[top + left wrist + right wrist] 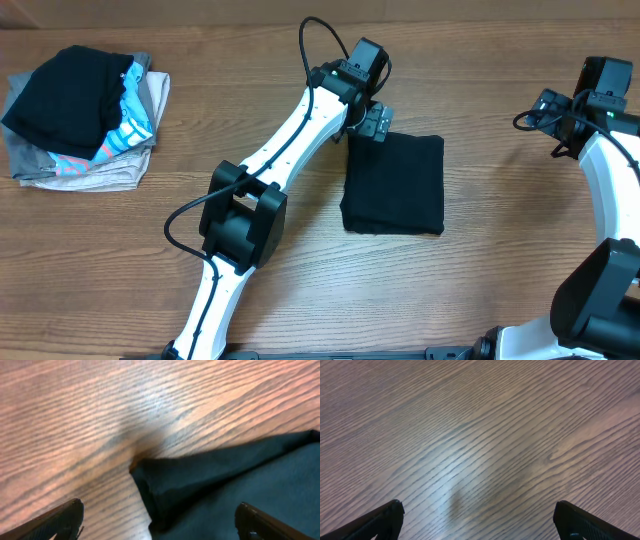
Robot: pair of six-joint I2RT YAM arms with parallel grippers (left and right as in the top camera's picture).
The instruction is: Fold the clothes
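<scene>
The black T-shirt [394, 183] lies folded into a neat rectangle on the wooden table [260, 90], right of centre. My left gripper [374, 122] hovers over its far left corner, jaws open and empty. In the left wrist view that folded corner [165, 480] lies between the spread fingertips [67, 517], with the cloth running off to the lower right. My right gripper [550, 110] stands at the far right, away from the shirt, open over bare wood; in the right wrist view its fingers [385, 519] show nothing between them.
A stack of folded garments [85, 120], black on top with turquoise-patterned and grey ones beneath, sits at the far left of the table. The left arm [270, 170] stretches diagonally across the middle. The right arm's base [600, 290] stands at the near edge, right of centre.
</scene>
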